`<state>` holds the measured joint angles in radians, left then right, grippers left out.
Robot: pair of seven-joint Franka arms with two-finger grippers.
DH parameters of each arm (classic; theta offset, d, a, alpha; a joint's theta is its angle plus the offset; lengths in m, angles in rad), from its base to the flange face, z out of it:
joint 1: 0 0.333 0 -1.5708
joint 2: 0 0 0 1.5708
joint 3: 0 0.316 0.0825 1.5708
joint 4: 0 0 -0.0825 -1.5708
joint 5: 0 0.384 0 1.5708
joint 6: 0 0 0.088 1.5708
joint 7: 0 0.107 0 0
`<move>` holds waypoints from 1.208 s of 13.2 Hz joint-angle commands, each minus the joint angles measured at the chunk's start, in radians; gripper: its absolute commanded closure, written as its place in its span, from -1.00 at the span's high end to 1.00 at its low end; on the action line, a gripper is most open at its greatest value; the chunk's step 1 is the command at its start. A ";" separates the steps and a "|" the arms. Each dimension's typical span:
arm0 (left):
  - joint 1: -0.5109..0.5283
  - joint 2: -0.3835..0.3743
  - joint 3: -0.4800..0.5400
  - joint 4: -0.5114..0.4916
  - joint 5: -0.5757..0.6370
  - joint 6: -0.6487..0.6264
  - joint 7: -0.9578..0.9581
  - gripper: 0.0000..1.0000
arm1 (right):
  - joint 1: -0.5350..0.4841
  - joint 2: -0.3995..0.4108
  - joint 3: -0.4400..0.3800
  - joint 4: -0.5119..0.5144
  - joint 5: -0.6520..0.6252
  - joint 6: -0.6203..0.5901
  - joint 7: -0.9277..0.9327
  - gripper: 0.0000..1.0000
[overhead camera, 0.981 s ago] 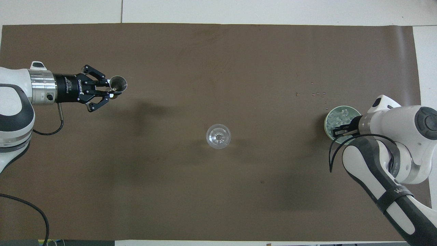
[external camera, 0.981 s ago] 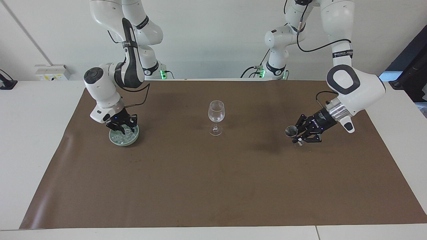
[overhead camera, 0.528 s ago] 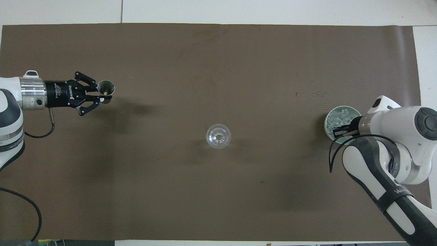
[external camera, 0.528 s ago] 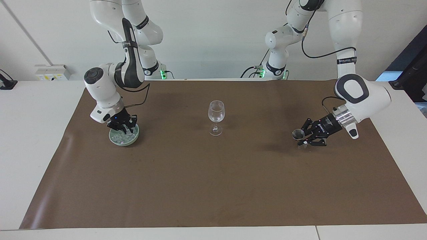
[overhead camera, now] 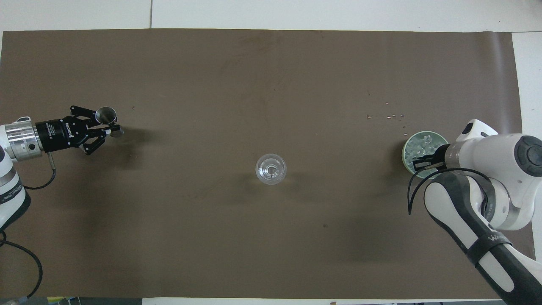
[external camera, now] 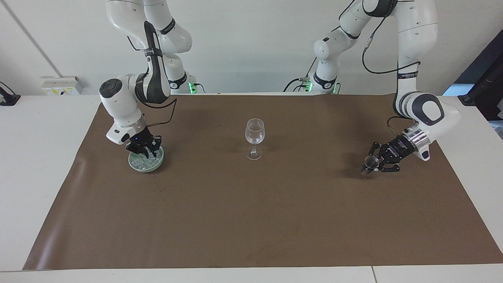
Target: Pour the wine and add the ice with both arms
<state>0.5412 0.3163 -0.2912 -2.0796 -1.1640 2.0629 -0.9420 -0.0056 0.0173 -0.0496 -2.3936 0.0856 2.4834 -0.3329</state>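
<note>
**Ice grabbed in the bowl, metal cup held low at the mat's end**

The right gripper [external camera: 145,151] is down inside the green bowl [external camera: 157,163], its fingertips closed among the ice [external camera: 142,160]. Whether a cube is actually pinched between them cannot be made out. The left gripper [external camera: 372,164] is closed on a small metal cup [overhead camera: 106,114], which it holds by the side just above the brown mat [external camera: 251,220] at the left arm's end of the table.

The ice cubes look small, hard and slick, so they are likely to squirt out of a loose pinch; a grip across two flat faces, centred between the fingertips, seems safest. The wine glass [external camera: 254,133] stands upright in the middle of the mat, well apart from both grippers. It is thin, tall on its stem and would tip easily from a sideways knock, so any drop should come from straight above its rim.

Between each gripper and the glass lies open mat. A few drops of water lie just past the bowl. The left gripper is near the mat's end edge.
</note>
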 commanded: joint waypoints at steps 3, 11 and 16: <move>0.037 -0.078 -0.008 -0.146 -0.146 0.005 0.077 -1.00 | -0.002 -0.003 0.005 0.080 0.017 -0.073 0.028 -1.00; 0.054 -0.111 -0.008 -0.229 -0.220 0.005 0.167 -0.47 | 0.001 -0.005 0.098 0.403 0.005 -0.490 0.127 -1.00; 0.066 -0.115 -0.006 -0.228 -0.220 -0.006 0.181 1.00 | 0.151 0.073 0.203 0.716 0.002 -0.699 0.527 -1.00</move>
<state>0.5845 0.2357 -0.2915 -2.2787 -1.3585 2.0648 -0.7870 0.0811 0.0196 0.1455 -1.8037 0.0858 1.8423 0.0675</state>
